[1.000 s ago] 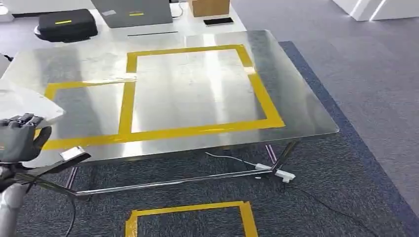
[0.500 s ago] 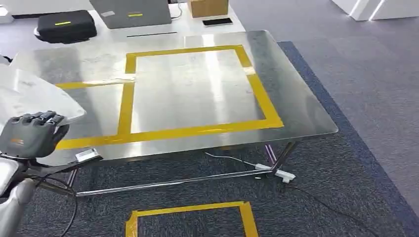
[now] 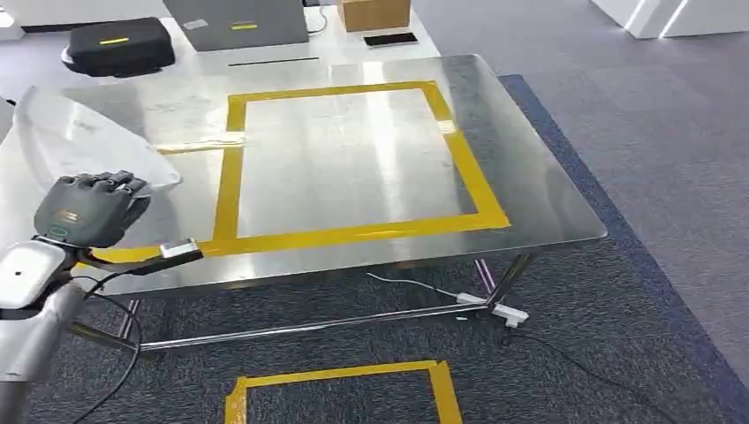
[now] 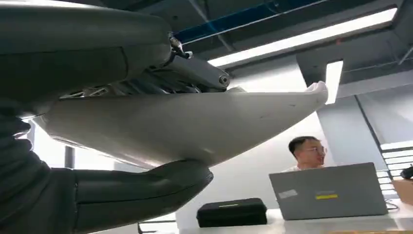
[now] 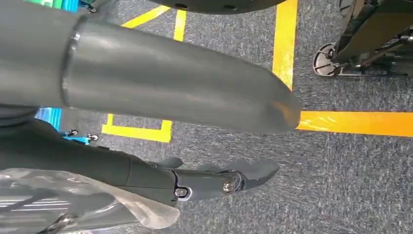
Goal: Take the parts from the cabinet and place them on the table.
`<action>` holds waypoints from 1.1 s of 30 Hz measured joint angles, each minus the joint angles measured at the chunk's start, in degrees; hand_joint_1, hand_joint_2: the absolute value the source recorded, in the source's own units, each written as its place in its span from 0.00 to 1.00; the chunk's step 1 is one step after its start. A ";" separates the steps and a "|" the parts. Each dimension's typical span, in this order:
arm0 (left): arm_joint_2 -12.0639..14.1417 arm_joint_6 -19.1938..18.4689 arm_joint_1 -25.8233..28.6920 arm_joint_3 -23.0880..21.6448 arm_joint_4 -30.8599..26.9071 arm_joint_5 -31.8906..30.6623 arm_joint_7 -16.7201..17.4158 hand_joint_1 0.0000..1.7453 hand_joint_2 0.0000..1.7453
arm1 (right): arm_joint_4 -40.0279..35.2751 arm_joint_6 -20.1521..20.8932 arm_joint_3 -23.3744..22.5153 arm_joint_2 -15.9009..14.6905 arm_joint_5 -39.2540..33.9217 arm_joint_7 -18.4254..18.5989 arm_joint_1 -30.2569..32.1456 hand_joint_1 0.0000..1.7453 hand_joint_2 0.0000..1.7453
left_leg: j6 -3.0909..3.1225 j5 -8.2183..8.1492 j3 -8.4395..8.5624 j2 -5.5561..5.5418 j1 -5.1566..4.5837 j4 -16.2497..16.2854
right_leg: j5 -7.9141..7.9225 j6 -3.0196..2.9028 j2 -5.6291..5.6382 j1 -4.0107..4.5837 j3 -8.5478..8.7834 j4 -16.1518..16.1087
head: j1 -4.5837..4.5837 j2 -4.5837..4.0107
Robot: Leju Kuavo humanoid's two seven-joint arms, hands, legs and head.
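Note:
A pale, curved shell part (image 3: 88, 146) hangs over the left side of the shiny metal table (image 3: 530, 203), above the smaller yellow-taped field. My left hand (image 3: 88, 210) grips it from the near edge. In the left wrist view the part (image 4: 195, 126) sits clamped between the thumb (image 4: 141, 187) and the fingers above it. My right hand (image 5: 146, 87) hangs over the carpet floor, thumb and dark fingers (image 5: 209, 181) apart with only floor between them. A translucent sheet (image 5: 97, 200) lies beside those fingers.
A large yellow tape rectangle (image 3: 468, 168) marks the table's middle. Beyond the table stand a black case (image 3: 119, 44), a laptop (image 3: 238, 19), a cardboard box (image 3: 375, 12) and a phone (image 3: 390, 38). A person (image 4: 307, 151) sits behind the laptop. A power strip (image 3: 495, 309) lies under the table.
My left hand has carried the pale part to the right and further over the table's left side. The table and the things behind it have stayed put.

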 joint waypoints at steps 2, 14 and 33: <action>0.48 -0.22 -2.21 -0.77 3.32 0.00 0.84 1.00 1.00 | 0.00 0.02 0.00 0.00 0.00 0.04 0.00 0.00 0.00 | 0.00 0.00 0.00 0.02 0.00 0.00 | 0.01 -0.02 0.04 0.01 -0.01 0.00 | -0.04 0.00; 2.16 -1.31 -9.06 -2.43 18.25 0.00 0.83 1.00 1.00 | 0.09 0.00 -0.02 0.00 -0.48 0.68 0.06 0.00 0.00 | 0.00 0.00 -0.02 0.02 0.00 -0.01 | 0.01 -0.02 0.05 0.01 -0.02 0.00 | -0.02 0.00; 5.03 -5.73 -9.55 -2.58 28.23 6.80 -6.36 1.00 1.00 | 0.13 -0.04 -0.07 0.00 -0.50 0.48 0.21 0.00 0.00 | 0.00 0.00 -0.05 0.04 0.00 -0.02 | 0.01 -0.02 0.09 0.01 -0.03 0.00 | 0.00 0.00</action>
